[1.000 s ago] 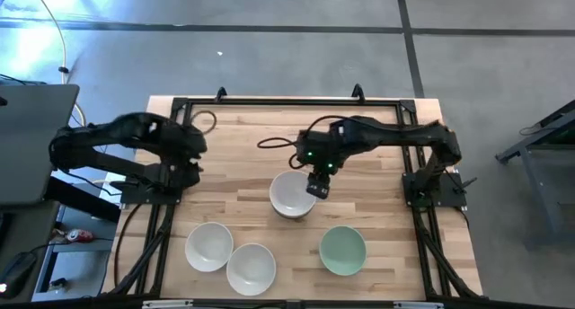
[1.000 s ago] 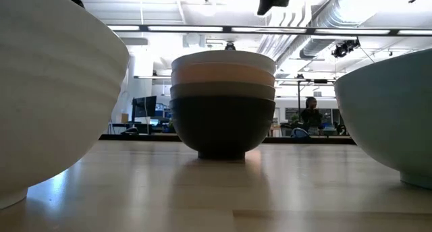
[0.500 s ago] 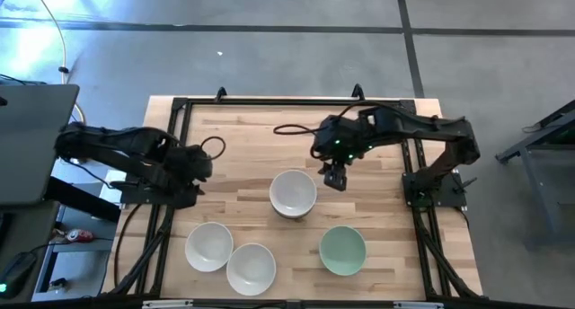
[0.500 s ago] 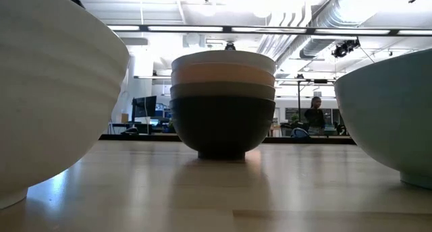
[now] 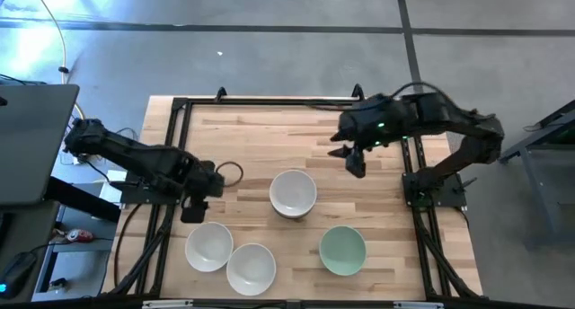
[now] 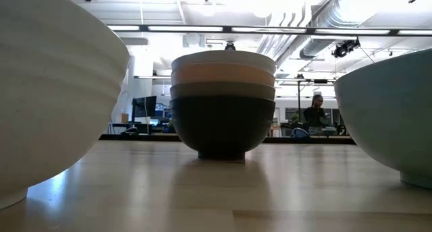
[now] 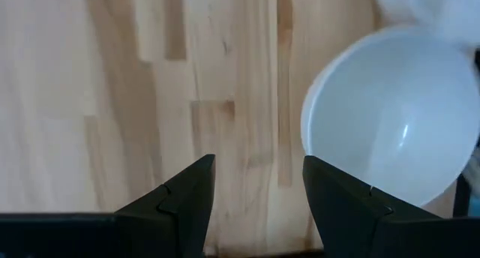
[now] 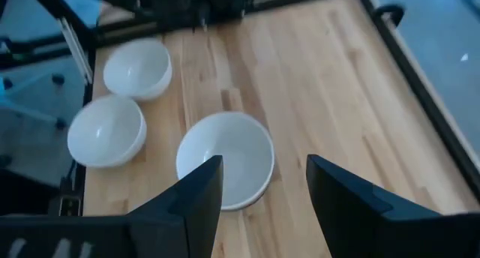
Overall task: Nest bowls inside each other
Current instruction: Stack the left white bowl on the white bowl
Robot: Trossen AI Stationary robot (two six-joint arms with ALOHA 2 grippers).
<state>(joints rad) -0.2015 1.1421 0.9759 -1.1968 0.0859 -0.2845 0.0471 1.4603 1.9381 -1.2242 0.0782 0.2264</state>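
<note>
A stack of bowls (image 5: 293,194) stands mid-table on its black bottom bowl (image 6: 223,127), with olive-grey, peach-orange and a white one on top (image 8: 225,159). Two loose white bowls (image 5: 209,246) (image 5: 251,267) sit side by side near the near-left edge, and a mint green bowl (image 5: 342,250) sits near-right. My left gripper (image 5: 193,207) hovers open just on the far side of the left white bowl (image 7: 390,130); its fingers (image 7: 259,183) touch nothing. My right gripper (image 5: 355,162) is open (image 8: 262,187), raised, to the far right of the stack.
A black frame rail (image 5: 269,103) runs around the table's far and side edges. Bare wood (image 5: 243,147) lies between the stack and the far rail. In the low view the nearest white bowl (image 6: 54,90) and the mint bowl (image 6: 391,117) fill the sides; a person shows far behind.
My right gripper has left the rim of the stack and drawn back toward the table's far right. My left gripper has swung from the left edge toward the near side, ending beside the left white bowl. No bowl has moved.
</note>
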